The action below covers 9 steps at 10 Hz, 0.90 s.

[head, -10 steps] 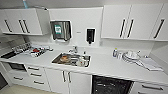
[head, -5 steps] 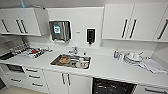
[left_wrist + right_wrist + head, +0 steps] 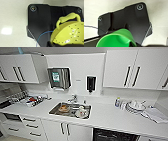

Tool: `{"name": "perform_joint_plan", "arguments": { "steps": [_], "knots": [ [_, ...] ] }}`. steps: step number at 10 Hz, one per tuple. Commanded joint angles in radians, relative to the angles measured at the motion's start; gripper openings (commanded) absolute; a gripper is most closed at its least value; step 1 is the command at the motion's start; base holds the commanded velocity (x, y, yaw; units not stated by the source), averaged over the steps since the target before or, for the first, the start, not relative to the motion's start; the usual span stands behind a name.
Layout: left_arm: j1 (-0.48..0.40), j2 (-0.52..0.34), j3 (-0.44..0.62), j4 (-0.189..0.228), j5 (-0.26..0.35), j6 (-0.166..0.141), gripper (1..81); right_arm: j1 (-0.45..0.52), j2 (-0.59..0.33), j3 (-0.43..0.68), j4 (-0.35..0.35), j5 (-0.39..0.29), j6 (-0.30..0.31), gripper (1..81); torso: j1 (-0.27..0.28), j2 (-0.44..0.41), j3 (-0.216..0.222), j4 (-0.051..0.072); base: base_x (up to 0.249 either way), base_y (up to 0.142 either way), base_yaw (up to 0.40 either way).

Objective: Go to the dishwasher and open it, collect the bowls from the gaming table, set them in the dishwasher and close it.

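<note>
Kitchen counter [image 3: 107, 115]; green bowl [image 3: 116, 38] at right pincer.

Black wrist plate [image 3: 40, 25], silver corner screws [image 3: 33, 8], thin blue cable [image 3: 43, 34].

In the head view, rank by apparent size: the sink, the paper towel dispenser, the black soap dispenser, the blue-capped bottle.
1. Sink
2. Paper towel dispenser
3. Black soap dispenser
4. Blue-capped bottle

The bottle is blurred, so its outline is rough, but it looks clearly smallest.
</note>
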<state>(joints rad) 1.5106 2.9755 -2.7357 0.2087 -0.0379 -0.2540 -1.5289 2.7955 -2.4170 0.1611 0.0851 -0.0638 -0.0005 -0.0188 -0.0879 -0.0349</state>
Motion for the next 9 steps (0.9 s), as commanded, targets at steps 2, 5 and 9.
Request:
{"name": "perform_joint_plan", "arguments": {
  "steps": [2,5,9],
  "knots": [
    [-0.037,-0.007,0.001,0.006,0.053,0.007,1.0,0.042,-0.015,0.007,-0.005,-0.057,-0.004,1.0,0.001,0.0,0.0,0.0,0.109,0.0,0.0],
    [-0.039,-0.007,0.001,0.006,0.053,0.007,1.0,0.04,-0.015,0.007,-0.005,-0.057,-0.004,1.0,0.001,0.0,0.0,0.0,0.104,0.0,0.0],
    [-0.037,-0.007,0.001,0.003,0.052,0.007,1.0,0.04,-0.017,0.007,-0.005,-0.057,-0.004,1.0,0.001,0.0,0.0,0.0,0.04,0.0,0.0]
  ]
}}
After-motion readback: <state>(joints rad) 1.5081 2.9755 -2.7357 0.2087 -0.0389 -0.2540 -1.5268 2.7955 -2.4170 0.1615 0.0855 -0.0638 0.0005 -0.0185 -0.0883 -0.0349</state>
